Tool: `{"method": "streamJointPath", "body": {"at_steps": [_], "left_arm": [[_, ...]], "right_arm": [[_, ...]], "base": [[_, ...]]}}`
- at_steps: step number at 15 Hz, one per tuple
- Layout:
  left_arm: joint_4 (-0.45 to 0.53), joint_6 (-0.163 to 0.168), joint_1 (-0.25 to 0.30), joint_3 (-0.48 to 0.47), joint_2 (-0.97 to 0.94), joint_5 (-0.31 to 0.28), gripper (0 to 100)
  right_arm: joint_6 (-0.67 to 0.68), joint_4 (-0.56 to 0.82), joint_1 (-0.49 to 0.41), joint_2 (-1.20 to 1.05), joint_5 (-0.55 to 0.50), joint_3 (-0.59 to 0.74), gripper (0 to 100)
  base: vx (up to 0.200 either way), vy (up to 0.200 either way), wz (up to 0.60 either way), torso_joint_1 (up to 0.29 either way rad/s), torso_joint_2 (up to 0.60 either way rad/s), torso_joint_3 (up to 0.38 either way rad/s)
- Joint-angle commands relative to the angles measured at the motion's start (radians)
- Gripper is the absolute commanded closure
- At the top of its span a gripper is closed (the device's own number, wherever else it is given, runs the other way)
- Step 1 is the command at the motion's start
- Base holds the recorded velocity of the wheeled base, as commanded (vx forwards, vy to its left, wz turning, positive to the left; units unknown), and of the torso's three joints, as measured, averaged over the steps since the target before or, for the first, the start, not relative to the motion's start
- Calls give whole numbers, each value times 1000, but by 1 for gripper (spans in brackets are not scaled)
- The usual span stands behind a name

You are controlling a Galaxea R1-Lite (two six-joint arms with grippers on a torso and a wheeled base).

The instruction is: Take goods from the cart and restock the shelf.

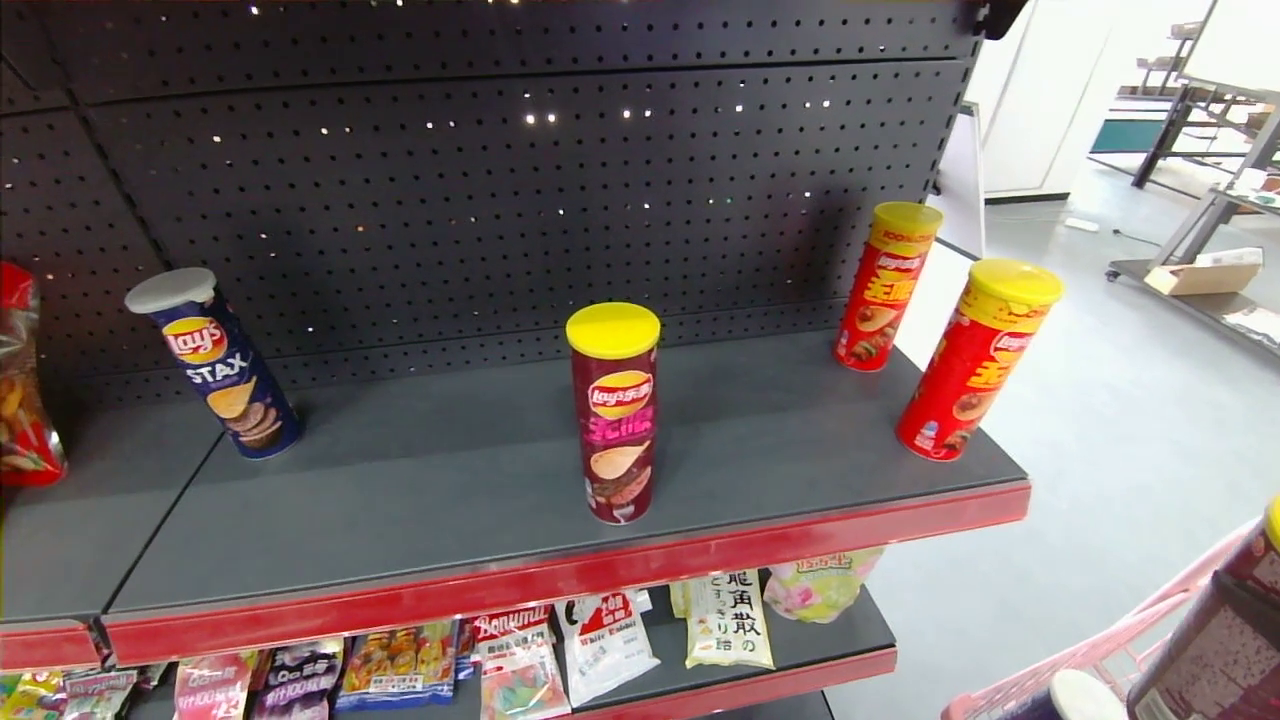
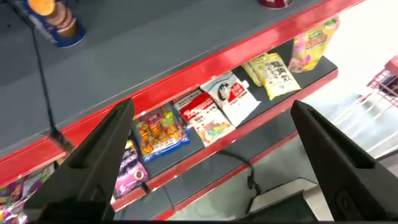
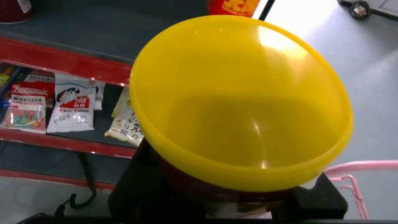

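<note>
On the upper shelf (image 1: 450, 480) stand a blue chip can (image 1: 215, 365) at the left, a maroon can (image 1: 613, 410) in the middle and two red cans (image 1: 888, 285) (image 1: 975, 360) at the right. My right gripper (image 3: 230, 199) is shut on a maroon chip can with a yellow lid (image 3: 239, 99). That held can (image 1: 1225, 620) is low at the right, over the pink cart (image 1: 1100, 650). My left gripper (image 2: 217, 162) is open and holds nothing. It is in front of the shelf's red edge (image 2: 186, 74), above the lower shelf.
Snack bags (image 1: 600, 640) fill the lower shelf (image 2: 249, 130). A red bag (image 1: 20, 390) stands at the upper shelf's far left. A white-lidded can (image 1: 1075, 695) lies in the cart. Wide gaps separate the cans on the upper shelf. Open floor lies to the right.
</note>
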Motion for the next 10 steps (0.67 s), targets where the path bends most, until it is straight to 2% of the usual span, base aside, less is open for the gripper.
{"method": "streamJointPath", "body": {"at_steps": [1, 3, 5, 9, 10], "left_arm": [[-1, -1, 1, 4, -9, 3, 0], [-1, -1, 1, 4, -12, 3, 0], [-1, -1, 1, 12, -25, 4, 0], [2, -1, 1, 53, -130, 10, 0], [10, -1, 10, 75, -176, 44, 0]], "right_arm": [[0, -1, 0, 0, 1, -2, 100], [0, -1, 0, 0, -1, 4, 100], [0, -1, 2, 5, 2, 4, 100], [22, -12, 0, 25, 91, -25, 100], [39, -12, 0, 55, 108, -42, 100]], "base": [[0, 0, 600, 2, -2, -2], [0, 0, 600, 7, 5, 0], [0, 0, 0, 0, 0, 0], [0, 0, 0, 0, 0, 0], [0, 0, 0, 0, 0, 0]]}}
